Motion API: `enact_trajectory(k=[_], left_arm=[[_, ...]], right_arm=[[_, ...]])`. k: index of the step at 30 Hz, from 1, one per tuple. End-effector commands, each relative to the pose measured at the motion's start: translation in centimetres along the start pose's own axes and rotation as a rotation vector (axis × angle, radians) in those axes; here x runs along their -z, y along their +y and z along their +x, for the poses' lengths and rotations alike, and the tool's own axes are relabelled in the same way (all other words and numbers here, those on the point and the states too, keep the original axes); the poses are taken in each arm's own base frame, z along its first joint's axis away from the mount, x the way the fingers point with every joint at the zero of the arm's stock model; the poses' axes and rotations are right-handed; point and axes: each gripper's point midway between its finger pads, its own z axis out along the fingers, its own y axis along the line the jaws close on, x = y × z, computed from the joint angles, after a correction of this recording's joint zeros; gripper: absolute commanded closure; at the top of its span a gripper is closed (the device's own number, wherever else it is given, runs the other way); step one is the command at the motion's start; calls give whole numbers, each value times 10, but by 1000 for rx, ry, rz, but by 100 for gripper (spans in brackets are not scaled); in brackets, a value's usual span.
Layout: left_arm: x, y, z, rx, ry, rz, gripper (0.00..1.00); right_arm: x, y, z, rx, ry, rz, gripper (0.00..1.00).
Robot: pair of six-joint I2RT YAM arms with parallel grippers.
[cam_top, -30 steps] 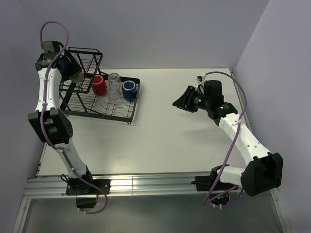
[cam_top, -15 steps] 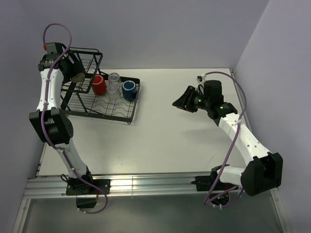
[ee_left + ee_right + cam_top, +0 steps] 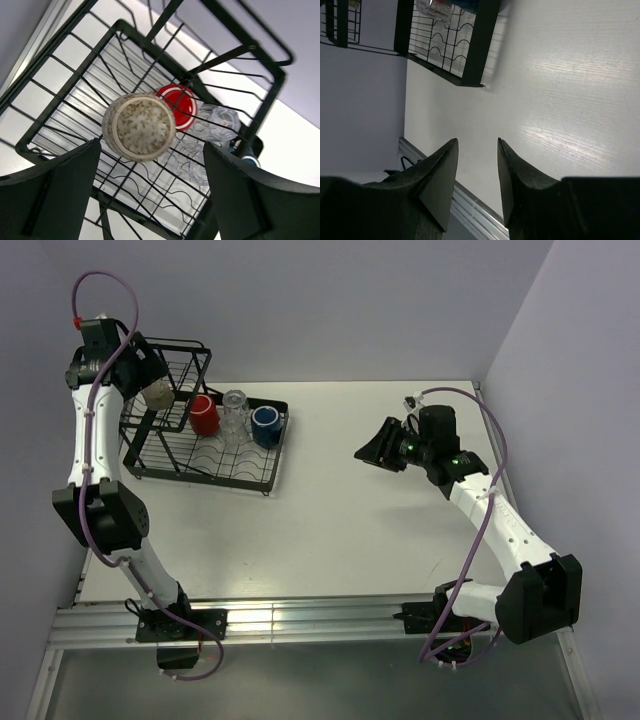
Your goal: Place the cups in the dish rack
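Left jaws released, spread wide either side of small beige speckled cup (image 3: 138,126), not touching. It sits on raised tier of black wire dish rack (image 3: 215,455), upper left of top view. Right jaws ajar, empty. Risk: tilted wires let it slide, or a jaw clips it on exit.

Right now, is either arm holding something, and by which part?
Nothing is held. The left gripper and right gripper are open; the beige cup rests on the dish rack, untouched.

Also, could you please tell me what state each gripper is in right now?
Left gripper: open, holding nothing; the beige cup sits in the dish rack beyond it.
Right gripper: open, holding nothing.
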Motion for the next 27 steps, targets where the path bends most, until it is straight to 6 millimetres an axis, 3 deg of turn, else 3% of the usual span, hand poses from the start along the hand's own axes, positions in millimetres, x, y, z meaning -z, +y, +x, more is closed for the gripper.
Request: enact_trajectory(k=[1, 7, 11, 13, 14, 15, 16, 17, 18, 19, 20, 21, 22, 24, 25, 27], left_arm=[[47, -29, -42, -1, -146, 114, 10], [90, -50, -57, -22, -221, 167, 8], [142, -77, -66, -54, -310, 219, 7], [178, -102, -58, -75, -337, 295, 5], [183, -109, -46, -83, -318, 323, 1], [214, -129, -37, -99, -343, 417, 1], [225, -139, -27, -110, -339, 466, 1], [223, -153, 8, -148, -273, 522, 1], [255, -162, 9, -155, -321, 626, 1], [263, -168, 22, -170, -309, 676, 1], [257, -176, 58, -201, -241, 722, 1], [278, -178, 69, -218, -242, 808, 1], [269, -182, 90, -233, -214, 834, 1], [284, -188, 116, -270, -192, 914, 1], [278, -190, 132, -285, -168, 927, 1], [287, -193, 150, -311, -152, 965, 1]], right_arm=[[3, 12, -10, 49, -33, -29, 55], [7, 17, -14, 66, -48, -33, 55], [16, 23, -21, 91, -87, -34, 54], [25, 28, -25, 112, -117, -31, 53], [29, 29, -29, 119, -138, -24, 53], [33, 31, -31, 128, -152, -21, 52], [43, 38, -35, 142, -183, -33, 50], [49, 41, -39, 151, -210, -33, 48], [57, 44, -40, 167, -229, -31, 44], [71, 52, -44, 188, -273, -40, 41], [80, 52, -50, 201, -317, -19, 37], [88, 52, -51, 221, -344, -7, 16], [106, 58, -53, 241, -400, -13, 4], [122, 56, -57, 259, -468, 15, 0], [139, 61, -56, 274, -518, 0, 0], [150, 58, -56, 281, -570, 13, 0]])
